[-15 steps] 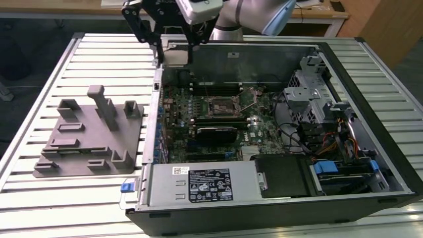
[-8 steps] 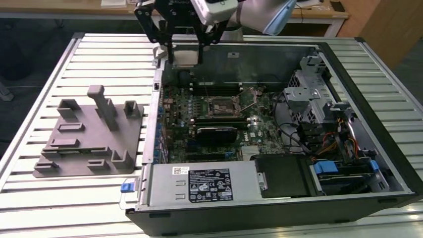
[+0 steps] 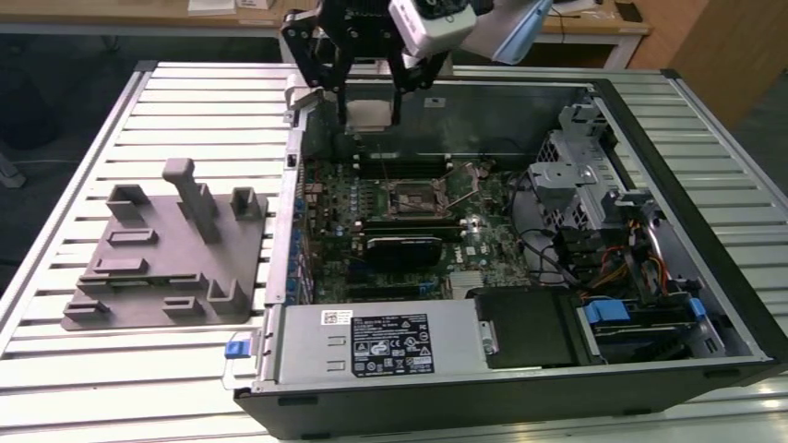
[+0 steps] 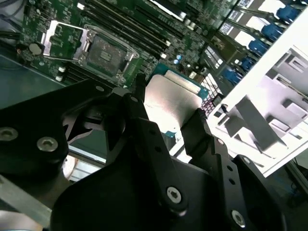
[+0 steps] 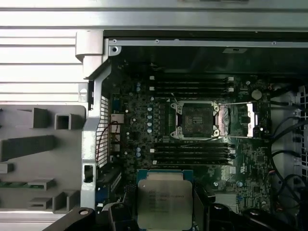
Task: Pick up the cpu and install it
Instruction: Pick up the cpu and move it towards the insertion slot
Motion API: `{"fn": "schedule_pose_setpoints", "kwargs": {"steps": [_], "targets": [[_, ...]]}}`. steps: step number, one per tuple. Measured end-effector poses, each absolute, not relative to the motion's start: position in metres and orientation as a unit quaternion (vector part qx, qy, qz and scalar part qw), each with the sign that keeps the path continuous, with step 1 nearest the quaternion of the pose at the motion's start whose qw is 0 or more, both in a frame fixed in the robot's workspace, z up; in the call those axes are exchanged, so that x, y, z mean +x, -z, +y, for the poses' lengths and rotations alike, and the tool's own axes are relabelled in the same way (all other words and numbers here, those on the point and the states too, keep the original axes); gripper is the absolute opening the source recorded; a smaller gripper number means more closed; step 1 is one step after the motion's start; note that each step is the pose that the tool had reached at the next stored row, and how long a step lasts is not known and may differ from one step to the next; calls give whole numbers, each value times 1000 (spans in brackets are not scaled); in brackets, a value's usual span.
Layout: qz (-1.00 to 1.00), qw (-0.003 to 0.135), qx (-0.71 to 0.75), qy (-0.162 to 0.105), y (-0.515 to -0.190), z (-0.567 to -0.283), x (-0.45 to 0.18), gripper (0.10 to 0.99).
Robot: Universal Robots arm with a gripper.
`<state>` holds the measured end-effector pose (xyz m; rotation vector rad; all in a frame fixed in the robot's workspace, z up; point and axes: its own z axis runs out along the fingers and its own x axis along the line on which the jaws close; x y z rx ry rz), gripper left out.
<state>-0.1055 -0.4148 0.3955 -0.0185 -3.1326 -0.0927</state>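
My gripper [image 3: 371, 113] hangs over the far left part of the open computer case, shut on the cpu [image 3: 371, 113], a small flat square chip with a silvery top. Both wrist views show the cpu [image 5: 164, 203] [image 4: 172, 102] clamped between the two black fingers [image 4: 144, 122]. The metal-framed socket [image 3: 412, 196] on the green motherboard stands open, its metal cover flipped to the side. It lies below the chip and nearer the case's middle in the exterior view; the socket [image 5: 198, 117] [image 4: 105, 53] is bare in both wrist views.
The grey plastic fixture [image 3: 166, 254] with upright posts sits on the slatted table at the exterior view's left. The case wall [image 3: 290, 166] rises beside the gripper. Memory slots [image 5: 192, 84], a power supply [image 3: 376, 341], drive cages [image 3: 591, 175] and cables [image 3: 615, 268] crowd the case.
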Motion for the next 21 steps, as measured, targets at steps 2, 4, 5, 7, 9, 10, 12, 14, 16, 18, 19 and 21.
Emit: {"fn": "schedule_pose_setpoints", "kwargs": {"steps": [2,4,5,7,9,10,12,14,16,18,19,21], "targets": [[-1000,4,-6,29,-392,-415,-98,545],[-1000,5,-6,30,-388,-415,-91,545],[-1000,5,-6,30,-386,-415,-88,545],[-1000,5,-6,30,-383,-414,-81,545],[-1000,5,-6,30,-379,-414,-74,545],[-1000,5,-6,30,-377,-414,-70,545],[-1000,5,-6,30,-374,-414,-63,545],[-1000,5,-6,30,-370,-414,-57,545],[-1000,5,-6,30,-366,-414,-51,545],[-1000,5,-6,30,-363,-414,-47,545],[-1000,5,-6,30,-361,-413,-46,545],[-1000,5,-6,29,-357,-412,-45,545]]}}
